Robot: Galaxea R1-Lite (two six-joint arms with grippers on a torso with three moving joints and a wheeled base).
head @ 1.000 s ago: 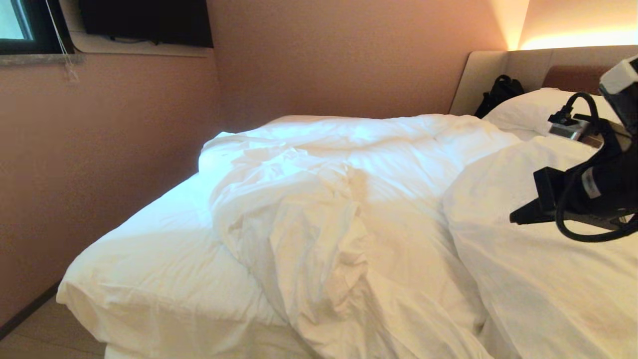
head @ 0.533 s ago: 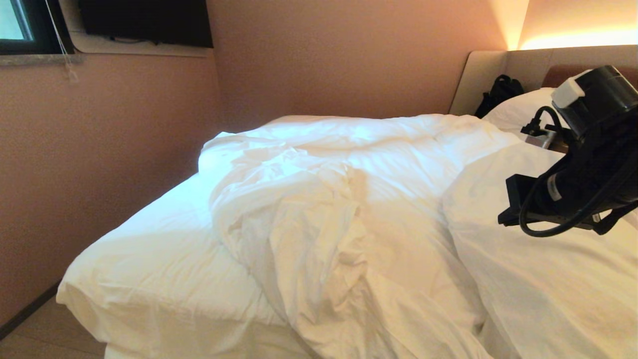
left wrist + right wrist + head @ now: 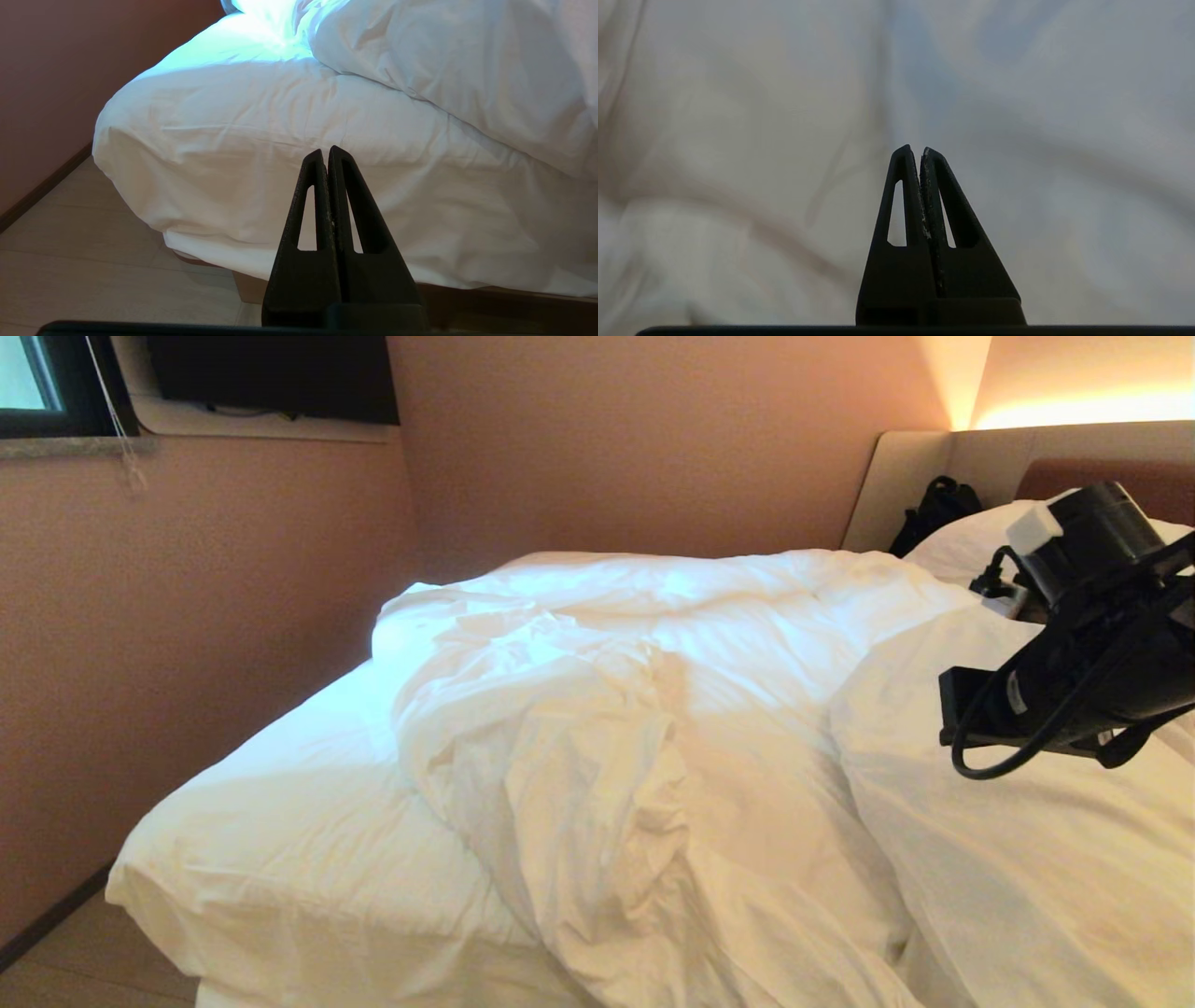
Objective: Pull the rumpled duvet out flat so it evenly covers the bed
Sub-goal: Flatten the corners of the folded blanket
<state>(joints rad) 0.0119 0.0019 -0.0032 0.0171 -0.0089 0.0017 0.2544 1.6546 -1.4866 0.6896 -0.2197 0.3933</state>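
The duvet point(image 3: 644, 728) lies bunched in a ridge down the middle of the bed point(image 3: 308, 821). Above the duvet's headboard-side part, the right hand point(image 3: 920, 150) hangs clenched and empty. The left hand point(image 3: 325, 150), clenched too, points at the bed's foot corner.

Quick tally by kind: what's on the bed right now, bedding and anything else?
Duvet: 1
Pillow: 1 visible
Black bag, beside the pillow against the headboard: 1
Total: 3
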